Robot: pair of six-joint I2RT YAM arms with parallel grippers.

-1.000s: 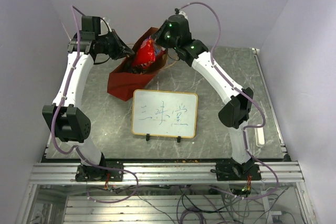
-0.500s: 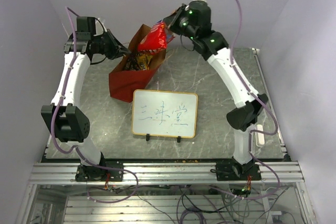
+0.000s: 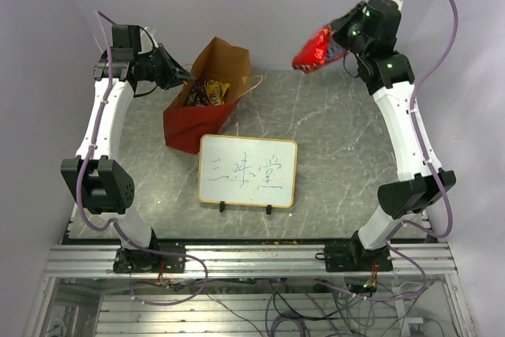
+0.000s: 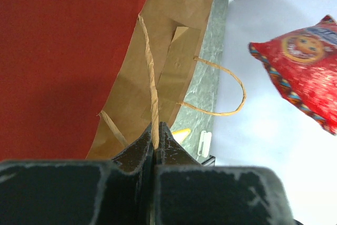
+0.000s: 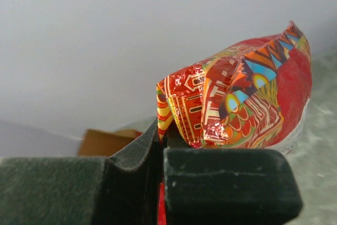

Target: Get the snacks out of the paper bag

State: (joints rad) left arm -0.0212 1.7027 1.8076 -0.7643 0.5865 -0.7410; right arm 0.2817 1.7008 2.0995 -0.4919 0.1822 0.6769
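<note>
Removal is underway: the chip bag hangs far right, pinched tight in the right gripper. The left gripper, closed, clamps the paper bag by its string handle. Next it probably needs setting down on the table; candy packets lie inside.

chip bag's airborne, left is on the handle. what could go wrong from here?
The right gripper pinches just a crimped edge of the chip bag in mid-air: it may slip out.
The left gripper holds the paper bag by one thin string handle; losing it could close the bag over the candy packets.
</note>
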